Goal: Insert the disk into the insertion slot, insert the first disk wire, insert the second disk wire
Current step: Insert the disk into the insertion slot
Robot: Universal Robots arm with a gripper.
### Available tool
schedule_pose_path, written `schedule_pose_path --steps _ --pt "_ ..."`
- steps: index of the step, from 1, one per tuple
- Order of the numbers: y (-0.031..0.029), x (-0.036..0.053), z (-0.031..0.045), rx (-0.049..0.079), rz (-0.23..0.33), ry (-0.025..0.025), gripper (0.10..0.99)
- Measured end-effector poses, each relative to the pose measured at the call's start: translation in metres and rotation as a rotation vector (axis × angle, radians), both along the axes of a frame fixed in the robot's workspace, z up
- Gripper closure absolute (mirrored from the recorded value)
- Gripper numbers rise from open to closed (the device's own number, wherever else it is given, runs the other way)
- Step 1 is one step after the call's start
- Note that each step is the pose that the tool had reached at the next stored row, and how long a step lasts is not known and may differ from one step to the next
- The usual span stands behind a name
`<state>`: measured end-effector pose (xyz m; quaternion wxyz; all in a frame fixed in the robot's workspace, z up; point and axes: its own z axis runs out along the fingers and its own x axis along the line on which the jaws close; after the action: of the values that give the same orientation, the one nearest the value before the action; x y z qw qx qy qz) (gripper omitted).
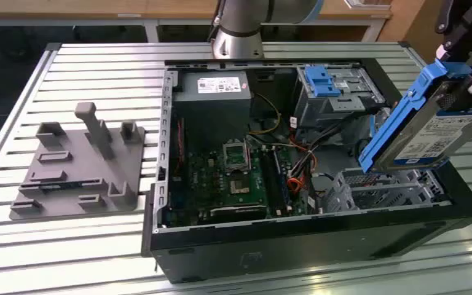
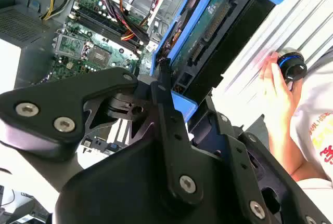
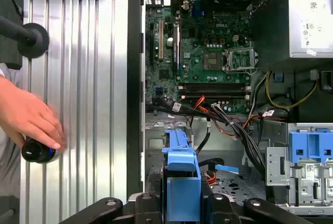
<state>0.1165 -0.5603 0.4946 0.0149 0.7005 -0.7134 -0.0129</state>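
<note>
disk [image 1: 432,132] seemingly between fingers [image 2: 169,125], above insertion slot [image 1: 383,187]

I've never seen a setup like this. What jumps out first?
Most likely the disk, silver in a bright blue frame, held tilted in the gripper above the insertion slot at the exterior view's right. Then the open computer case, its green board bare. In the first wrist view a person's hand rests on the slatted table beside the case.
</note>
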Motion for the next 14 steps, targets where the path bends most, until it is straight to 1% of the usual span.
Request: schedule_pose_path --steps 14 --pt "0.0000 0.0000 0.0001 0.001 0.000 0.0000 0.722"
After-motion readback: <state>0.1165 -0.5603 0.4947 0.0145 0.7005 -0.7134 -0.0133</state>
